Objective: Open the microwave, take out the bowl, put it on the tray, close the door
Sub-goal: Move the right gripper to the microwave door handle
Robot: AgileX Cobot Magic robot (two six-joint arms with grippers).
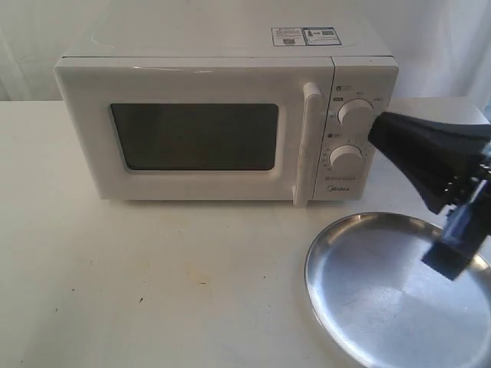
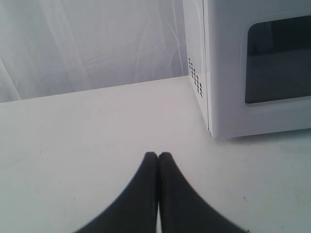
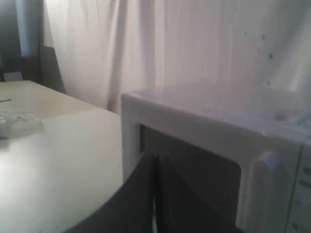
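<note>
The white microwave point(image 1: 222, 115) stands at the back of the table, its door point(image 1: 192, 136) shut and the vertical bar handle point(image 1: 310, 142) at the door's right side. The bowl is hidden. A shiny silver tray point(image 1: 383, 291) lies at the front right. My right gripper point(image 1: 374, 132) is shut and empty, its tip just in front of the knobs, right of the handle; the right wrist view shows it point(image 3: 155, 158) before the dark window. My left gripper point(image 2: 158, 155) is shut and empty, well above bare table beside the microwave's left corner point(image 2: 209, 111); the exterior view does not show it.
The black right arm point(image 1: 453, 192) hangs over the tray's far right part. Two round knobs point(image 1: 354, 113) sit on the control panel. White curtains close the back. A small pale object point(image 3: 17, 124) lies on the table far to the left.
</note>
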